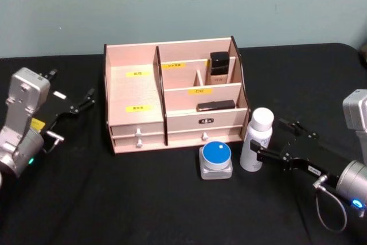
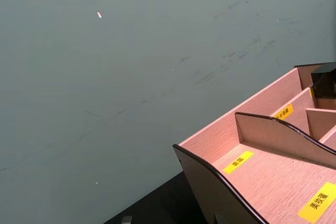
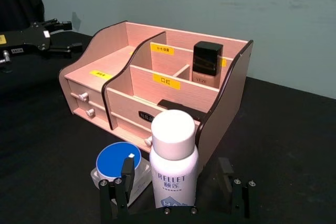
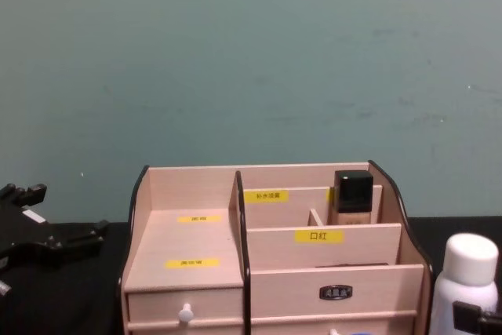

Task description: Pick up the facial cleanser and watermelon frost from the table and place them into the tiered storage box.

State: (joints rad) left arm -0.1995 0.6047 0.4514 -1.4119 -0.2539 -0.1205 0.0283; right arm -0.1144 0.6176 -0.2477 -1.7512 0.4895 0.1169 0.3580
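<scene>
Right end effector [image 3: 176, 174] spread around "RELLET" facial cleanser [image 1: 256, 140]; left end effector [image 3: 73, 36] spread, idle.

Blue print on the facial cleanser [image 3: 174, 174] reads "RELLET". On the tiered storage box [image 3: 137, 83], the middle divider's yellow label [image 4: 319, 236] reads "口红"; the left tier's front label [image 2: 319, 203] reads "美妆蛋".

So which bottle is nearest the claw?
The facial cleanser: white cap, on the table at the right gripper. The black-capped bottle sits in the tiered storage box.
</scene>
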